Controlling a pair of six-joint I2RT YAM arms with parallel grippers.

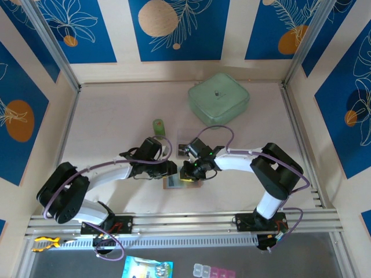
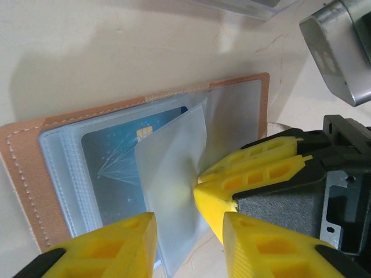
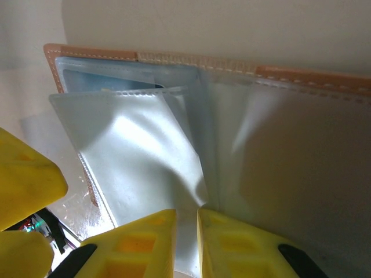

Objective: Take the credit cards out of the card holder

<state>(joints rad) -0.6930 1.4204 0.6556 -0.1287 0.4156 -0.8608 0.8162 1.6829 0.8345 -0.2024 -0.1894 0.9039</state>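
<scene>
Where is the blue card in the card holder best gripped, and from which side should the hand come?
Probably its chip-end edge, approached from the fold side. The blue card lies flat inside a pocket of the open card holder, so only an edge can be pinched, and the right hand holds the clear sleeve up off that end.

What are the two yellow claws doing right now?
Left gripper: open, fingers apart.
Right gripper: closed, pinching a clear sleeve of the card holder.

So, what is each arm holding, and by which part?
Right fingers pinch a clear plastic sleeve of the tan leather card holder by its edge; left fingers are open, holding nothing.
</scene>
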